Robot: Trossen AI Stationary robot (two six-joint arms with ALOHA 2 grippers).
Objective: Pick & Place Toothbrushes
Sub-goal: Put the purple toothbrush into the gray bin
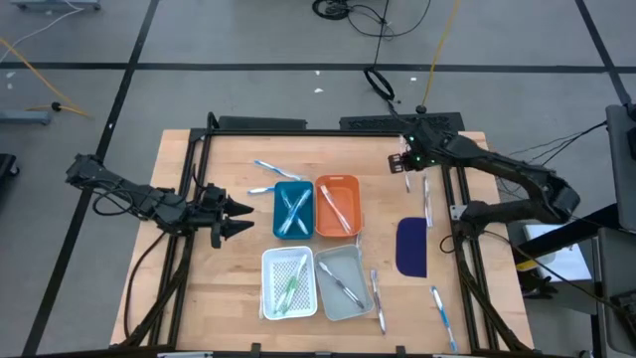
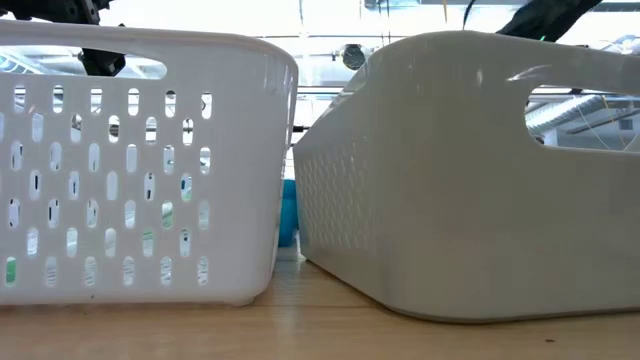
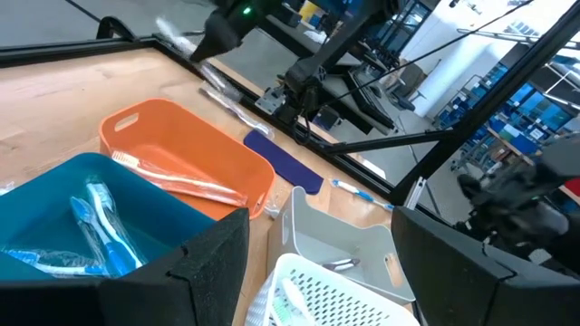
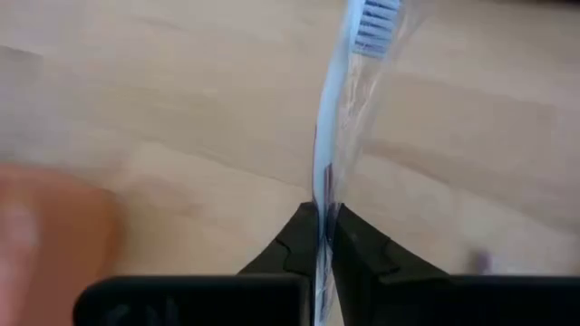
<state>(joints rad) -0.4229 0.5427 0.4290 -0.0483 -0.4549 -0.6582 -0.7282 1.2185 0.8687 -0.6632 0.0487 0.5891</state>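
Now | right tool [image 4: 319, 237] | clamped on toothbrush [image 4: 337, 109] handle | bristles ahead

Two matte black jointed arms, dark cables trailing; a small green light glowing on the right arm [image 1: 497, 169], near its wrist

A light wooden desk [image 1: 199, 288] carries four small plastic trays in a two-by-two cluster: teal blue tray [image 1: 292, 210], orange tray [image 1: 337, 207], white perforated tray [image 1: 288, 283], grey tray [image 1: 344, 281]. A dark blue oblong pad [image 1: 411, 247] lies to their right. Loose wrapped toothbrushes [image 1: 268, 169] lie scattered on the bare wood around them.
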